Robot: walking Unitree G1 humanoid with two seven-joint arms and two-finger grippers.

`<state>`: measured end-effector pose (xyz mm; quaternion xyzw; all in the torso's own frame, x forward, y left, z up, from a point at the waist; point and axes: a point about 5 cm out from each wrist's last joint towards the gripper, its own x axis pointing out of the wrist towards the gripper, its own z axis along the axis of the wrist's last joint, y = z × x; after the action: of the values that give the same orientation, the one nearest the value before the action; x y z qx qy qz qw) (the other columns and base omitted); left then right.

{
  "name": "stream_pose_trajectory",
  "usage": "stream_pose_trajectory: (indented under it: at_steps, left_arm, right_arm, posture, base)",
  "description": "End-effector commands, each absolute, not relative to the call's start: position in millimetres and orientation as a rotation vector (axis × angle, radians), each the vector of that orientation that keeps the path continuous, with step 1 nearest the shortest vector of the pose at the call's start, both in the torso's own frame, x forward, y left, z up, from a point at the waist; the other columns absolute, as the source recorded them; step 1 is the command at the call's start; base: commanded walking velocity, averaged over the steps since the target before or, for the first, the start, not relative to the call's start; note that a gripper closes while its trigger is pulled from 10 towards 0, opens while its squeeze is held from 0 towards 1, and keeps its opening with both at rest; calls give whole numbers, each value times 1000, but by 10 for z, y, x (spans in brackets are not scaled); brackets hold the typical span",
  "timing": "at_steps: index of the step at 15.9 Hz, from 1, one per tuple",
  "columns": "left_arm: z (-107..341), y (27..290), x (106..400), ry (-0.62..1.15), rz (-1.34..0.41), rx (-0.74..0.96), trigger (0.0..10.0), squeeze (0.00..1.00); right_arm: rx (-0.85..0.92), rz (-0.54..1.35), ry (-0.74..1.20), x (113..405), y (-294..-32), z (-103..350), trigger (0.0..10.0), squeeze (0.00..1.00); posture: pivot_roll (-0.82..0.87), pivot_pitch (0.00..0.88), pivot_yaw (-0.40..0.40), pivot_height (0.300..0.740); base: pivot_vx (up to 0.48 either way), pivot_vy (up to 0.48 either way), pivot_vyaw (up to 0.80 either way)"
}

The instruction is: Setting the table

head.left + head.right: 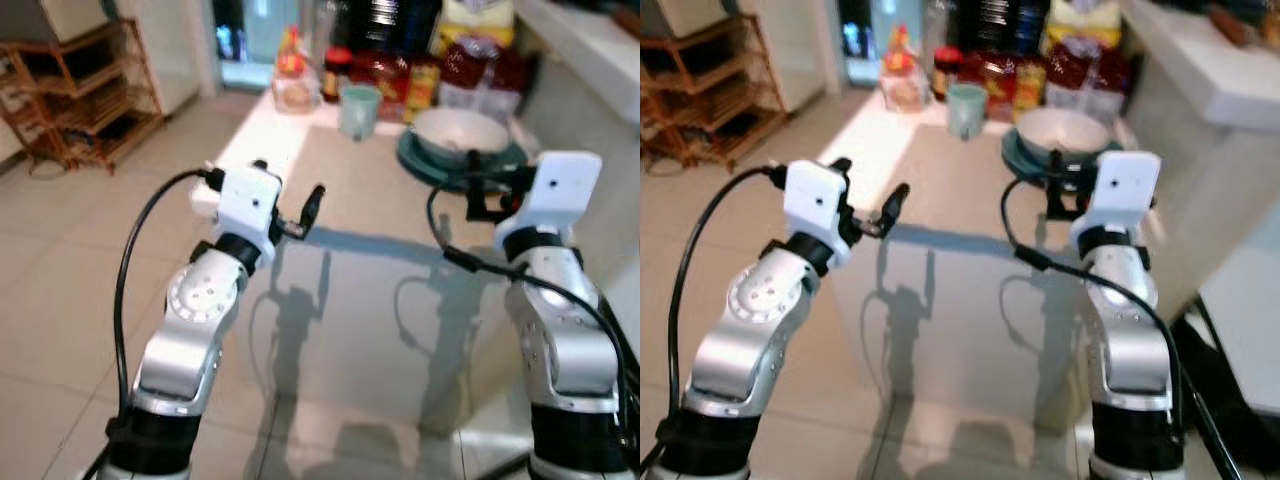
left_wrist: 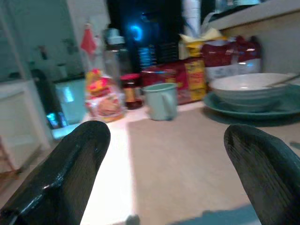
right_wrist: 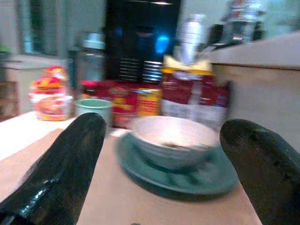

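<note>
On the tabletop, seen from the left eye: a white bowl sitting on a green plate, up at 1 o'clock. A pale green mug at 12 o'clock, with red snack packets and a dark jar crowded behind it. A wooden shelf far off at 10 o'clock. Left gripper held over the near left edge of the table, holding nothing. Right gripper close to the plate's near rim, nothing in it either.

From the right eye, the same scene: bowl and plate at 1 o'clock, just ahead of the right arm. Mug a little to the left of them.

From the left wrist: two black fingers spread wide apart, empty. Mug straight ahead between them, well apart from the fingertips. Bowl and plate off at 2 o'clock. A spoon-like handle maybe sticking out of the bowl; too blurry to be sure.

From the right wrist: two fingers spread wide, empty. Bowl on its plate right in the middle, near.

What could go wrong, as a guess: bumping the plate and sliding the bowl off it. Pinching only the plate's thin rim could tip everything. Pushing too far could knock the mug and packets over, packed so tight at the back.
</note>
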<state>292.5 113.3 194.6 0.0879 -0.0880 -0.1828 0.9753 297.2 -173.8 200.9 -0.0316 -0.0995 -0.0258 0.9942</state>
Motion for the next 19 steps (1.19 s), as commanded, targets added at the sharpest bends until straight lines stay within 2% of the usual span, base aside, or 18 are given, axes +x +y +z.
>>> stream_pose_trajectory:
  at_steps: [1, 8, 10, 14, 19]
  left_arm:
    - [1983, 1178, 2929, -187, -364, 185, 10000, 0]
    - [1961, 1135, 2906, -185, -400, 185, 10000, 0]
    - [1951, 1110, 2893, -179, -426, 182, 10000, 0]
    - [1955, 1003, 2801, -200, -528, 164, 10000, 0]
    - [1962, 997, 2790, -197, -545, 158, 10000, 0]
  right_arm:
    - [-47, -34, -179, 2962, -1685, 1963, 10000, 0]
    - [-7, -54, -151, 2864, -1726, 1844, 10000, 0]
    - [-6, -57, -161, 2825, -1721, 1784, 10000, 0]
    - [6, -3, -230, 2725, -1736, 1795, 10000, 0]
    - [-32, -7, -265, 2708, -1835, 1819, 10000, 0]
  posture:
    - [66, 4, -56, 740]
    - [67, 0, -59, 740]
    - [67, 0, -61, 740]
    - [70, 0, -64, 740]
    - [67, 0, -62, 740]
  base:
    - [435, 0, 0]
    - [434, 0, -513]
    - [435, 0, 0]
    - [0, 0, 0]
    - [0, 0, 0]
